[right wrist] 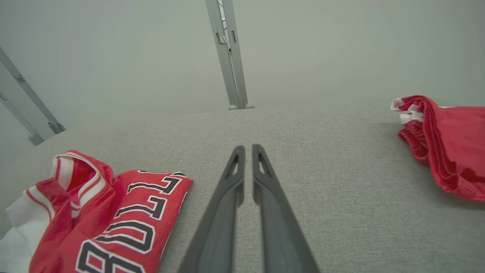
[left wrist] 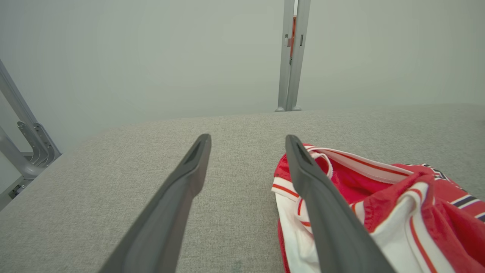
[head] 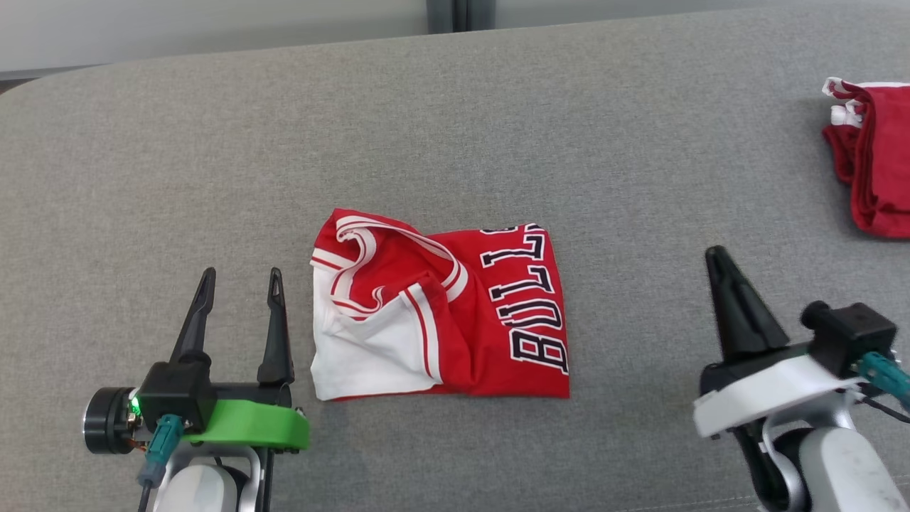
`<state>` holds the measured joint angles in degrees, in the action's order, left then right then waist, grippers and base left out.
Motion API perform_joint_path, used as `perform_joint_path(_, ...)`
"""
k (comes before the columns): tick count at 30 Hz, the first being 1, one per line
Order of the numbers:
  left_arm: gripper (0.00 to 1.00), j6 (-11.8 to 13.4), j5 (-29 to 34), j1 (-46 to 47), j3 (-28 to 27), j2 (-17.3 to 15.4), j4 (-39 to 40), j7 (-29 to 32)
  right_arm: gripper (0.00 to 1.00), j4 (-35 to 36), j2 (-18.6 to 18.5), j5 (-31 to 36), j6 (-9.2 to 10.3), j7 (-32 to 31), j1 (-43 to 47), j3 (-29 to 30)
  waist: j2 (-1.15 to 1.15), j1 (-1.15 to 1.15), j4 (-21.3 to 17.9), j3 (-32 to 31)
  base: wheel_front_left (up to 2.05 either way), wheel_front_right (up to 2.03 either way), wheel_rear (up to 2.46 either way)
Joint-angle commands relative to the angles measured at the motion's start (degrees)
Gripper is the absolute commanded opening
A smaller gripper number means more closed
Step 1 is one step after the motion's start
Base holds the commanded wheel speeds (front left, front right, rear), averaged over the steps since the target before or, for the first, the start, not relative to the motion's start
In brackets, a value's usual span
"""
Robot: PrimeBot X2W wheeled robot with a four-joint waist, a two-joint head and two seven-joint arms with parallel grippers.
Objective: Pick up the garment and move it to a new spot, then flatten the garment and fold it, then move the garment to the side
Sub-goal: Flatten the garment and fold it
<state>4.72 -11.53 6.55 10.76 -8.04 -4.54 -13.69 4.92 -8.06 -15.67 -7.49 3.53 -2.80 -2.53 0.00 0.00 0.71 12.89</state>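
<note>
A red and white shirt (head: 455, 313) lies in the middle of the gray, cloth-covered counter (head: 498, 107). It is folded into a rough square, but it is not smooth. The left part is bunched up, with white cloth and red and white stripes showing. On the right part are big black letters with white edges, turned sideways. The left hand (head: 242, 272) sits just beside the left edge of the shirt, near the front of the counter. Its two dark fingers are spread wide apart and point away from the robot. It holds nothing. In the left wrist view, the left hand (left wrist: 247, 138) has bare gray cloth between its fingers, and the shirt (left wrist: 398, 197) lies past the right finger. The right hand (head: 716, 256) is on the other side, well apart from the shirt. Its fingers are pressed together into one dark point, and nothing is between them. In the right wrist view, the right hand (right wrist: 248, 148) shows a very thin gap between the fingers, and the shirt (right wrist: 113, 212) lies off to its left. Another red cloth (head: 878, 171) lies bunched at the far right edge of the counter, well apart from the shirt.
</note>
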Motion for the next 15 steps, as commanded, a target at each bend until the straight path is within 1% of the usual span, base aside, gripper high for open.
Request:
perform_joint_path(1, 1.0, 0.16, -0.12, 0.66, -0.06, -0.39, 0.22, -0.14, 0.0, -1.35, -0.21, -0.63, 0.02, -0.13, -1.8, -2.66, 0.0, 0.0, 0.79, 0.67, 0.0, 0.0, 0.0)
perform_joint_path(5, 1.0, 0.43, 0.25, 1.67, 0.34, -0.17, 0.51, -0.33, 0.0, -6.13, -0.37, -2.63, 0.02, 0.11, -5.99, -13.44, 0.0, 0.0, 2.23, 1.78, 0.0, 0.0, 0.0)
perform_joint_path(9, 1.0, 0.41, 0.27, 2.73, 0.83, 0.24, 0.21, -0.58, 0.0, -11.83, 0.34, -4.8, 0.02, 1.19, -11.2, -22.61, 0.0, 0.0, 3.76, 2.72, 0.0, 0.0, 0.0)
perform_joint_path(11, 1.0, 0.36, 0.2, 3.16, 1.09, 0.55, 0.01, -0.69, 0.0, -15.23, 0.63, -5.99, 0.02, 1.65, -13.77, -25.77, 0.0, 0.0, 4.55, 3.09, 0.0, 0.0, 0.0)
perform_joint_path(15, 1.0, 0.37, 0.12, 3.9, 1.17, 0.86, -0.02, -1.01, 0.0, -21.84, 0.32, -8.04, 0.02, 1.61, -18.45, -30.23, 0.0, 0.0, 5.81, 3.8, 0.0, 0.0, 0.0)
